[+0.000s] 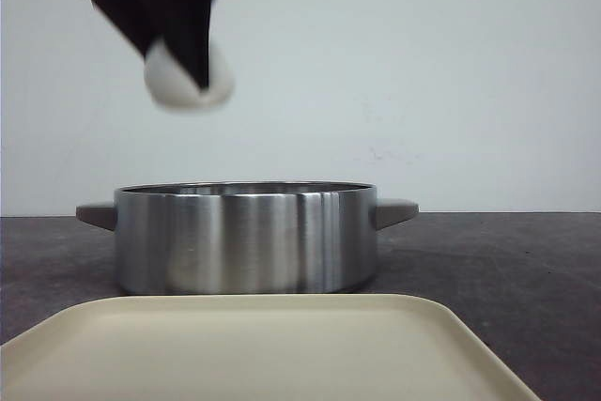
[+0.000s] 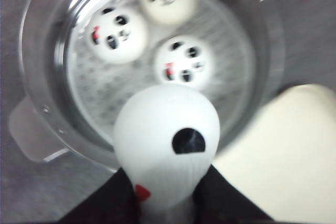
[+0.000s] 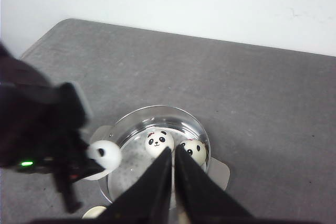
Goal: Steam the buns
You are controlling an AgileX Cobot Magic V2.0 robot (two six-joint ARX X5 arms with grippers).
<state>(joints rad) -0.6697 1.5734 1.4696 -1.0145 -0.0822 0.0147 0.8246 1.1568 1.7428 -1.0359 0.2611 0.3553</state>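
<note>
Left end effector [image 2: 168,203] grips bun [image 2: 167,140] above pot [image 1: 246,237] (seemingly off-centre); right closed.

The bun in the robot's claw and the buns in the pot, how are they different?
The held bun is pinched in the left gripper above the steamer pot; the three buns in the pot rest on its perforated tray. The held bun looks squeezed and stretched; the three buns in the pot stay round. The held bun shows only one black patch; theirs show whole faces. All are white panda buns.
</note>
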